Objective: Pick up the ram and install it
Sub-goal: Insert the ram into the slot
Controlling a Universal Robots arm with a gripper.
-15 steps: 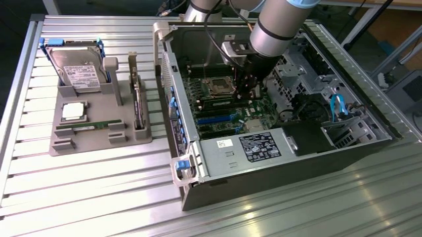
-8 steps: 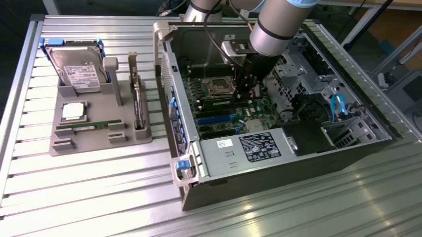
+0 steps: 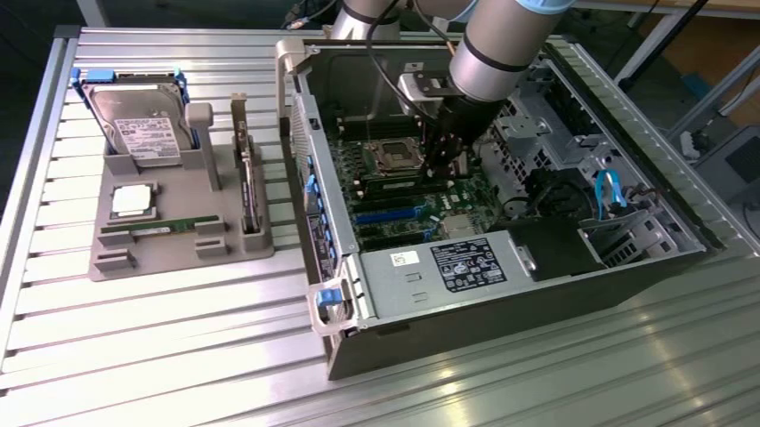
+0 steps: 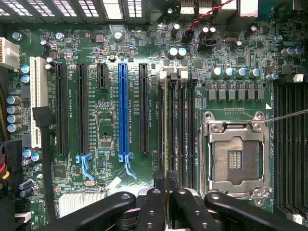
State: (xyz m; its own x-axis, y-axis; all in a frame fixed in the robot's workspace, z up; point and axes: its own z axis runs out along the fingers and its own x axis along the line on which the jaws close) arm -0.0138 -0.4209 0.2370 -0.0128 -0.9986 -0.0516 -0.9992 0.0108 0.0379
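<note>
My gripper [image 4: 167, 193] is inside the open computer case [image 3: 356, 294], low over the motherboard [image 4: 106, 120]. It is shut on the ram [image 4: 166, 134]. In the wrist view the ram shows edge-on as a thin greenish line running out from between the two black fingers [image 4: 153, 204]. It lies along the leftmost black memory slot [image 4: 160, 120], beside the empty processor socket [image 4: 236, 156]. I cannot tell whether it is seated in the slot. In the exterior view the gripper [image 3: 446, 169] hangs next to the socket [image 3: 392, 156], and the ram shows as a thin dark-green strip running left from the fingers.
A grey holder [image 3: 178, 253] at the exterior view's left carries a hard drive [image 3: 137, 124], a silver processor [image 3: 131, 201], an upright expansion card [image 3: 247, 178] and another green stick [image 3: 160, 226]. The case walls, the power supply [image 3: 464, 262] and cables ring the motherboard.
</note>
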